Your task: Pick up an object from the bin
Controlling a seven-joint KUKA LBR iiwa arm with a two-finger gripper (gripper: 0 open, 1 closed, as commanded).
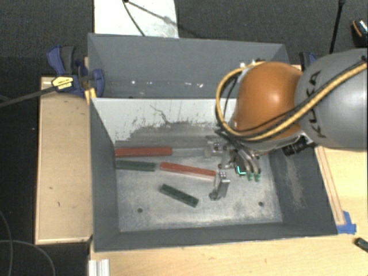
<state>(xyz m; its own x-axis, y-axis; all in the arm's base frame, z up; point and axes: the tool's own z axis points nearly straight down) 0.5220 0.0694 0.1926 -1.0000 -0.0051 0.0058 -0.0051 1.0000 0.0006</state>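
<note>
- We see the gripper [220,186] low at centre-right of the bin [172,68], at the right end of a red-orange stick [184,169].
- We cannot tell whether it is parted or closed.

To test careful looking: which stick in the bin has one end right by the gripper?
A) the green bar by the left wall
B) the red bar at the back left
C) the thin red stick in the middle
C: the thin red stick ends right beside the gripper.
</note>
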